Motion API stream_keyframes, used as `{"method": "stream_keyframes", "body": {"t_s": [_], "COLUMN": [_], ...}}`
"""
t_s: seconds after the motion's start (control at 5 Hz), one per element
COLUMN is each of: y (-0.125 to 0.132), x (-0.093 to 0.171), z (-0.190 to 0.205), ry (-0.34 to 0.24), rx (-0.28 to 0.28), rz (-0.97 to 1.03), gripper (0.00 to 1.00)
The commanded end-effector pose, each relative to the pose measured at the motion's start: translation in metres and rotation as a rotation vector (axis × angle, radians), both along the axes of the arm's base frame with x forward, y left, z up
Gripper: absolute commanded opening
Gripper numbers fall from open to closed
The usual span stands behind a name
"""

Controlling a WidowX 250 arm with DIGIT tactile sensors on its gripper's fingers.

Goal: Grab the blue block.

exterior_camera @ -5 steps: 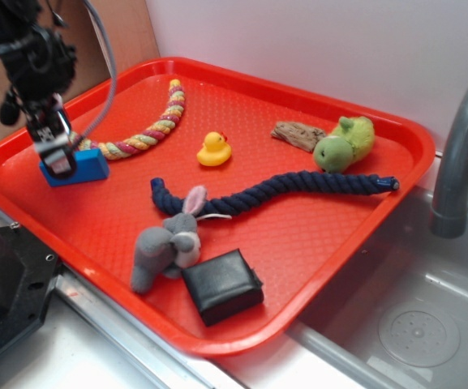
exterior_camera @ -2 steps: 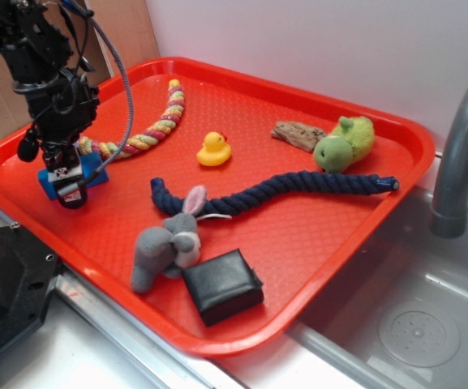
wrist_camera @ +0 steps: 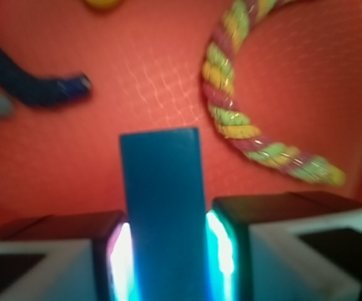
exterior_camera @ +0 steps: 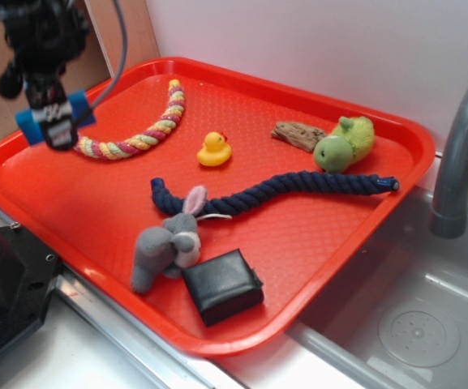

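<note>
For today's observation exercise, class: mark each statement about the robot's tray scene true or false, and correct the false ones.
1. The claw is shut on the blue block. True.
2. The blue block rests flat on the red tray. False: it is lifted above the tray.
3. The yellow duck sits between the multicoloured rope and the brown wood piece. True.
4. The black pouch lies beside the green plush. False: it lies next to the grey bunny.
5. The navy rope is in the sink. False: it lies on the tray.
</note>
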State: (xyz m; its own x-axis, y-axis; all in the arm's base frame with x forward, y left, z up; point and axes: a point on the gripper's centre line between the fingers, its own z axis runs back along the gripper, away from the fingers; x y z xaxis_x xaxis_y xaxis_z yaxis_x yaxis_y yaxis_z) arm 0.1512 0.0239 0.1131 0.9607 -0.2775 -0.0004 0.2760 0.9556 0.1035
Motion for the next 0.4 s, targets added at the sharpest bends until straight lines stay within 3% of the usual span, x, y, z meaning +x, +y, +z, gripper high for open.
{"method": "stream_keyframes", "body": {"t_s": [0.0, 0.2], "y": [-0.0269, -0.0217], "x": [0.0163, 0.0141], "z": [0.0961, 0.0949], "ry": [-0.096, -0.140], "rx": [-0.155, -0.201], "rz": [0.416, 0.569], "gripper": [0.00, 0.00]}}
